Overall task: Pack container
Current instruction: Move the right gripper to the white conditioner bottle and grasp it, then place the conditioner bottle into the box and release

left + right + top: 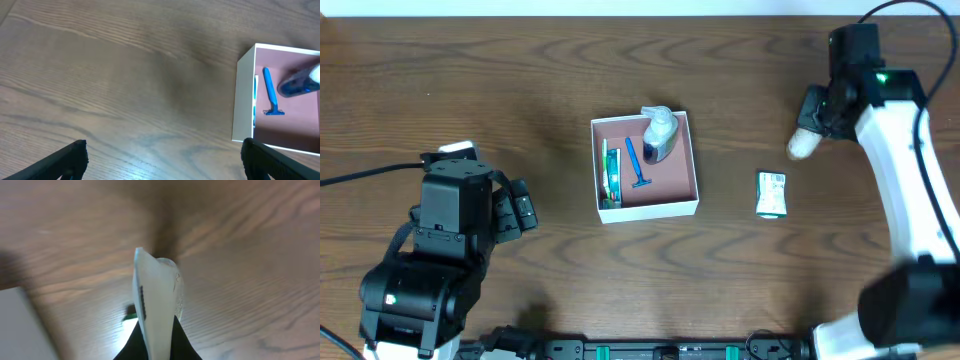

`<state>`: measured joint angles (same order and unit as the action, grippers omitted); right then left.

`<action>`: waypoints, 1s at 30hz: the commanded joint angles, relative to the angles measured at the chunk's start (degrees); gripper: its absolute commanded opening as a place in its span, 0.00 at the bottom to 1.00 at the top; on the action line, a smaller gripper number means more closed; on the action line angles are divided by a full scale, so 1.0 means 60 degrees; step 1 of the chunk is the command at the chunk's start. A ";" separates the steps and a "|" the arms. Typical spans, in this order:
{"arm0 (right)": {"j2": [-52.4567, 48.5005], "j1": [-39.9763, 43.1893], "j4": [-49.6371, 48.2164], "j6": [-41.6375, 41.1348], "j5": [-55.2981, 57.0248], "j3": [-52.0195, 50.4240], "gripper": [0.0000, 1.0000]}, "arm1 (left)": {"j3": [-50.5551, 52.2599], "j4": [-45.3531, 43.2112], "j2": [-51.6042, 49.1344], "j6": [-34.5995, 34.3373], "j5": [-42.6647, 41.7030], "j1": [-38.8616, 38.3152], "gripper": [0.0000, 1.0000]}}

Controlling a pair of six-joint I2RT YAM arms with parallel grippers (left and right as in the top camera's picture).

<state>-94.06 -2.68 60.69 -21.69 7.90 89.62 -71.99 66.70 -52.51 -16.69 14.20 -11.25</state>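
Right gripper (152, 332) is clamped on a whitish soft tube (156, 292), whose long axis runs straight out along the fingers. There's a dark strip of print down its edge, but I can't read it. At 7 o'clock from that gripper, overhead, a small packet (772, 194) lies on the worktop (470, 70); its greenish print is illegible too. The container (655, 210) sits mid-worktop, 9 o'clock from the right gripper and well apart, with a blue razor (636, 165), a bottle (660, 135) and something green inside. Left gripper (520, 208) is spread wide with nothing in it. It's a bit nearer, with the container at its 2 o'clock. My guess: the tube needs to travel toward 9 o'clock.
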 commanded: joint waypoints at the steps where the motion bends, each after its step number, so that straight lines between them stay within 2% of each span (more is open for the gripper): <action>1: 0.2033 -0.0739 -0.0084 0.0193 -0.0663 0.0255 0.01 | -0.0120 0.0025 0.0007 0.0018 0.0186 0.0051 0.98; 7: 0.3661 -0.2896 -0.0131 0.0109 -0.0856 0.0255 0.01 | -0.0120 0.0025 0.0007 0.0018 0.0186 0.0051 0.98; 15: 0.2871 -0.5031 -0.0178 -0.0761 -0.0871 0.0240 0.01 | -0.0120 0.0025 0.0007 0.0018 0.0186 0.0051 0.98; 20: 0.1628 -0.5482 -0.0532 -0.0951 -0.1086 0.0240 0.01 | -0.0120 0.0025 0.0007 0.0018 0.0186 0.0051 0.98; 30: -0.0594 -0.5413 -0.1009 -0.0863 -0.0266 0.0240 0.01 | -0.0120 0.0025 0.0007 0.0018 0.0186 0.0051 0.98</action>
<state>-96.16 -35.27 56.10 -26.57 3.22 90.50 -71.99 66.67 -52.51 -16.71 14.20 -11.25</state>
